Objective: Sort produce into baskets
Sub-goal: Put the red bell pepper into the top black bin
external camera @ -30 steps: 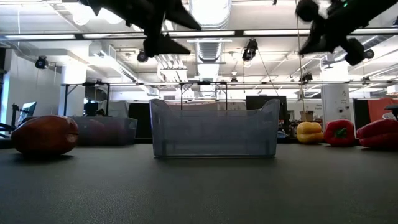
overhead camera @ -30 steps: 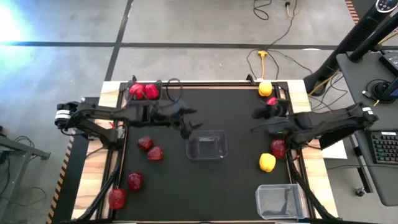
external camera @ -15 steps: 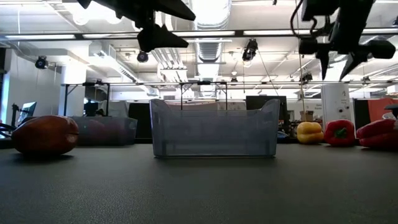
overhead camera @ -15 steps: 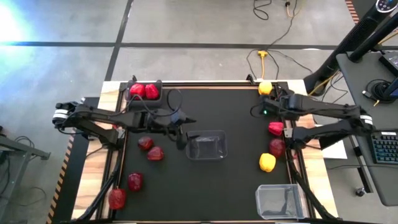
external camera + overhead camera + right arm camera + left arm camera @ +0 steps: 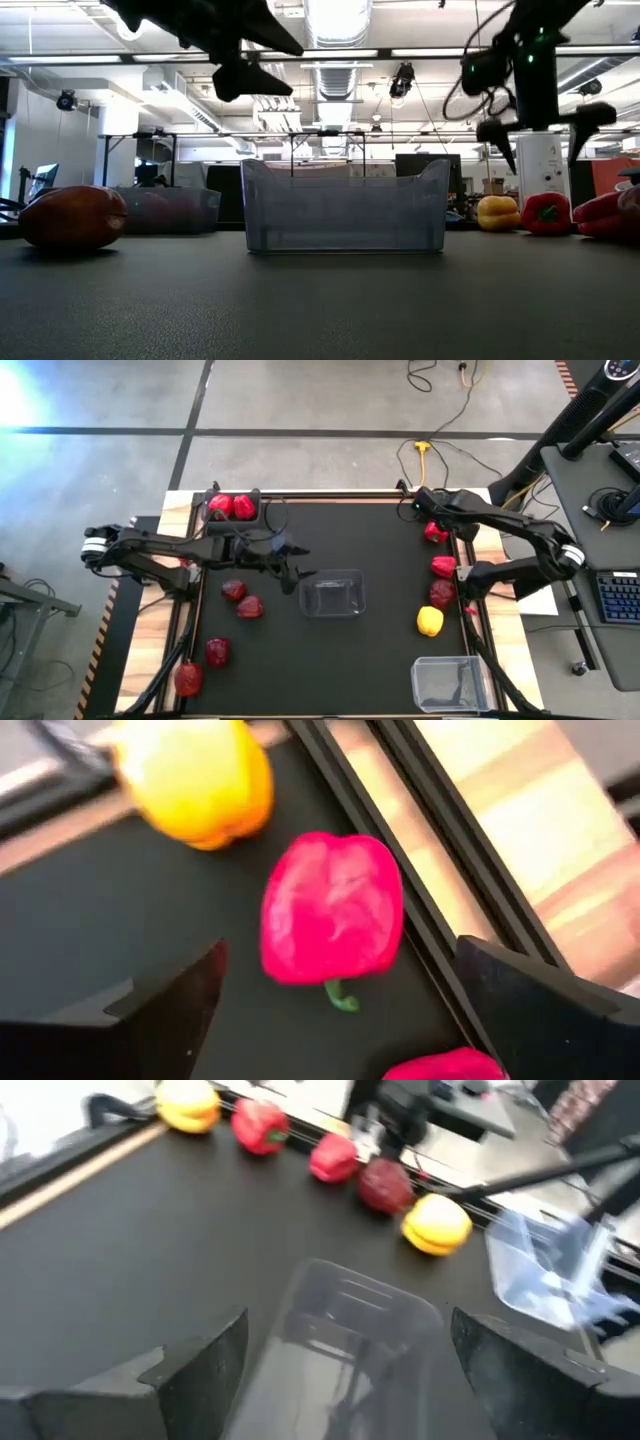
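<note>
Red bell pepper (image 5: 330, 910) lies directly ahead of the right gripper (image 5: 428, 512), whose jaws are spread wide and empty, stem pointing back toward them. Just beyond it sits a yellow pepper (image 5: 195, 780). Left gripper (image 5: 290, 575), jaws also apart, hovers far from that red pepper, beside the clear basket (image 5: 333, 595).

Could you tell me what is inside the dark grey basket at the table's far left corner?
Two bright red peppers lie side by side in the dark grey basket. Whether anything lies under them cannot be seen, since they cover most of its floor.
</note>
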You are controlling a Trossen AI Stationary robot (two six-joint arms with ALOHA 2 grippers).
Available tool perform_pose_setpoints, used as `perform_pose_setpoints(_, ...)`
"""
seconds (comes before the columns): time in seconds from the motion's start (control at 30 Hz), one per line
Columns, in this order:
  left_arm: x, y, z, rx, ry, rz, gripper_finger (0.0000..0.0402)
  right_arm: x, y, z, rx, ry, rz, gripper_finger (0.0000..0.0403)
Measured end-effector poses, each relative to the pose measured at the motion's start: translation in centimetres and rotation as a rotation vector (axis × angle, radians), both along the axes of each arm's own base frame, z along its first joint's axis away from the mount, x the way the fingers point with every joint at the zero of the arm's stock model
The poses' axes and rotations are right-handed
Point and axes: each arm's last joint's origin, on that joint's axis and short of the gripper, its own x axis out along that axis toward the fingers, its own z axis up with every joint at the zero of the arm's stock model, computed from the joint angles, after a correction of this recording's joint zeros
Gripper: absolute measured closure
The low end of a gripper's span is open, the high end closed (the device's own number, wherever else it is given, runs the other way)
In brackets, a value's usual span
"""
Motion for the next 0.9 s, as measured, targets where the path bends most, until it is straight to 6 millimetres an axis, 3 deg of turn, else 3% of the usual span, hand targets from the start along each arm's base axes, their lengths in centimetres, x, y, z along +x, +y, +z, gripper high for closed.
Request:
perform_pose_setpoints(0.27, -1.1, 1.8, 0.1, 0.008, 0.029, 0.100, 0.0073, -0.5, -1.3, -3.1, -0.007, -0.020, -0.067, 0.0017)
perform_pose_setpoints(0.6, 0.0, 2.2, -0.8, 0.018, 0.011, 0.124, 0.0073, -0.6, -3.0, -6.1, -0.008, -0.060, -0.101, 0.0021)
perform_pose_setpoints(0.9, -0.1, 2.3, -0.9, 0.012, 0.026, 0.104, 0.0073, 0.1, -3.1, -6.7, 0.008, -0.043, -0.077, 0.0095)
